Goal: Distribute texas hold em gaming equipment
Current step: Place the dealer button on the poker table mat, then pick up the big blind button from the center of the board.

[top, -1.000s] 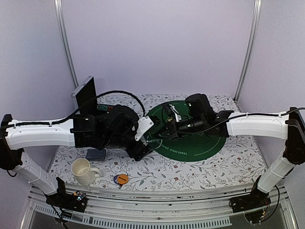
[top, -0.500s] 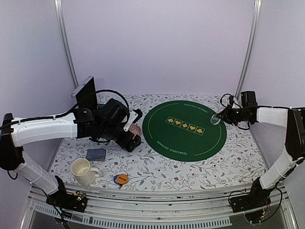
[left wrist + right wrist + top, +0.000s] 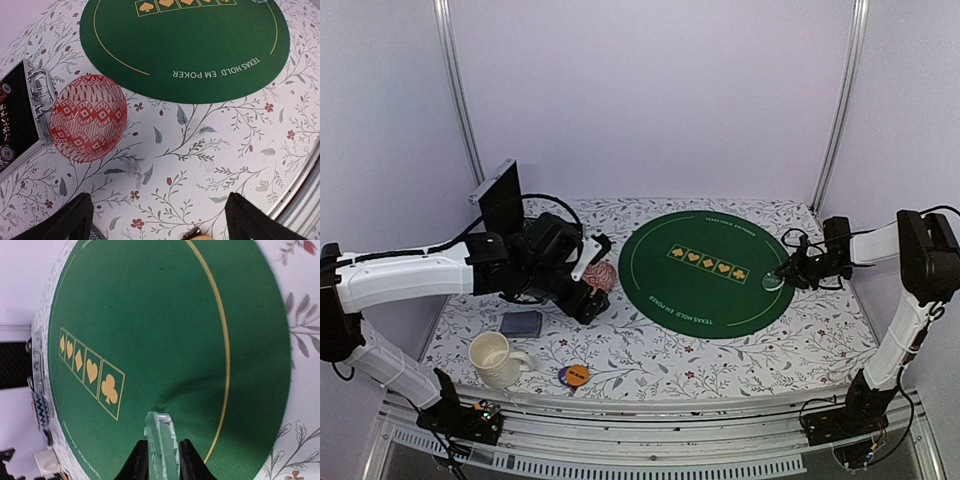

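Note:
My right gripper is opening around a clear round disc, held on edge with its rim touching the green poker mat near the mat's right edge. My left gripper is open and empty above the floral cloth, just in front of the pink patterned dish. A grey-blue card deck lies left of it. Orange and blue buttons lie near the front edge. Poker chips sit in an open black case. No black triangular marker shows.
A cream mug stands at the front left beside the card deck. The pink dish also shows in the top view, between the case and the mat. Side walls close in the table on both sides.
My right arm swung from the mat's middle out to the right and lowered the clear disc onto the mat's right edge. My left arm pulled back left, uncovering the pink dish.

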Motion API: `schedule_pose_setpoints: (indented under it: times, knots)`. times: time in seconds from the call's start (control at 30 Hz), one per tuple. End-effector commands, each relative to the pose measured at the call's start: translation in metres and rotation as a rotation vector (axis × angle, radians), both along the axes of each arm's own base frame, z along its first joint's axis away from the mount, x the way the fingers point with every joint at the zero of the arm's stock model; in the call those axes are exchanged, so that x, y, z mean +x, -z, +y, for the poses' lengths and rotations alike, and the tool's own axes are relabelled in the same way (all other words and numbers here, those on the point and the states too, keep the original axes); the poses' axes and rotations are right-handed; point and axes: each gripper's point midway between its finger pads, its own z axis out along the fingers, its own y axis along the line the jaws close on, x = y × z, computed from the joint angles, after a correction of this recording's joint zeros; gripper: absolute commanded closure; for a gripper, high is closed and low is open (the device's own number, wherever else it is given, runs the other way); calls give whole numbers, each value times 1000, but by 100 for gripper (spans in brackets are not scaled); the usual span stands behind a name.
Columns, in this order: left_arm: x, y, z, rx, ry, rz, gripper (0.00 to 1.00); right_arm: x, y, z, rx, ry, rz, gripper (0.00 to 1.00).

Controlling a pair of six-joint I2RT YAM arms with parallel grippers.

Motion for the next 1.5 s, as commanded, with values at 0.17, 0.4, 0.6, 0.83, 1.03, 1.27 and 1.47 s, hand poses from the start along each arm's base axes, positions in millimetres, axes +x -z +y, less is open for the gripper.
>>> schedule_pose_setpoints:
  times: [0.17, 0.4, 0.6, 0.83, 1.03, 1.27, 1.47]
  knots:
    - [-23, 25, 10, 3, -15, 150, 8, -6, 0, -36, -203, 81, 51, 36]
    - [-61, 52, 31, 47, -98, 368, 11, -13, -46, -13, -345, 11, -25, 19]
    - [-101, 69, 28, 95, -95, 463, 2, -31, -70, 35, -363, -99, -78, 17]
    - [-121, 102, 54, 246, -153, 485, 2, -56, -78, 89, -361, -217, -91, 16]
    - [-118, 94, 41, 78, -196, 473, 2, -112, -98, 205, -62, -502, -151, 29]
    - [-98, 68, 49, -112, -316, 433, 15, -194, -101, 348, 244, -804, -83, 43]
    - [-111, 73, 53, -123, -286, 475, 39, -226, -66, 404, 335, -849, 63, 52]
